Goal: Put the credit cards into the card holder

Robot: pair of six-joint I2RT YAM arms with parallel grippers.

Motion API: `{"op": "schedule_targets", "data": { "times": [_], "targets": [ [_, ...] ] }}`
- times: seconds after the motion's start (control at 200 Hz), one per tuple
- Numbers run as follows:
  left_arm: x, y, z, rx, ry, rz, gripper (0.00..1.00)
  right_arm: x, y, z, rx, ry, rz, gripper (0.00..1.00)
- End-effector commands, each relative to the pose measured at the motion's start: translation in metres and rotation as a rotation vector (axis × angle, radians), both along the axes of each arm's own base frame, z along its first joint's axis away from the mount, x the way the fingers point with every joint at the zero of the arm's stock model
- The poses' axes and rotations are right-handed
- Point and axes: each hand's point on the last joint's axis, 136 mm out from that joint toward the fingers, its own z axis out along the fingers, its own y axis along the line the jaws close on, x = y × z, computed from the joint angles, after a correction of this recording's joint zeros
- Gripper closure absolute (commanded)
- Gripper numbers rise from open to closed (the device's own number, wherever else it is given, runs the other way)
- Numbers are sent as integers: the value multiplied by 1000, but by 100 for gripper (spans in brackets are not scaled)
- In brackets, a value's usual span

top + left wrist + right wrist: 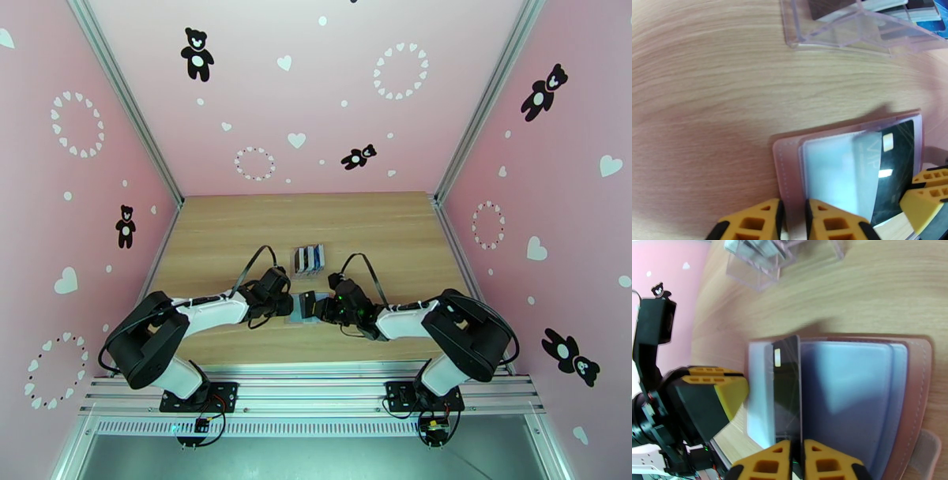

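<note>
Bottom of frame, my left gripper (794, 208) is clamping the pink edge of the card holder (787, 165) to steady it. My right gripper (796, 450) is straddling the black credit card (787, 398) to guide it into a sleeve; I cannot tell whether it is clamping.

Robot lab booth, seen from above.
A wooden table (229, 229) is enclosed by pink walls (261, 87) printed with bears (197, 54) and hearts (296, 140) and framed by aluminium posts (128, 99); a left arm (209, 309) and a right arm (403, 320) are bolted to a metal rail (316, 388) at its near edge.
</note>
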Motion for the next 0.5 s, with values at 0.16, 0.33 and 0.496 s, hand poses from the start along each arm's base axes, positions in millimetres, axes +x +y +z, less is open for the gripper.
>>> {"op": "schedule_targets", "data": {
  "times": [0.16, 0.33, 0.496],
  "targets": [
    [-23, 17, -22, 69, 86, 3, 74, -6, -6, -4, -123, 16, 25, 72],
    [-22, 16, -22, 69, 85, 0, 74, -5, -8, 1, -249, 0, 51, 69],
    [-20, 14, -22, 63, 86, -2, 74, -5, 2, 1, -310, 0, 99, 68]
  ]
}}
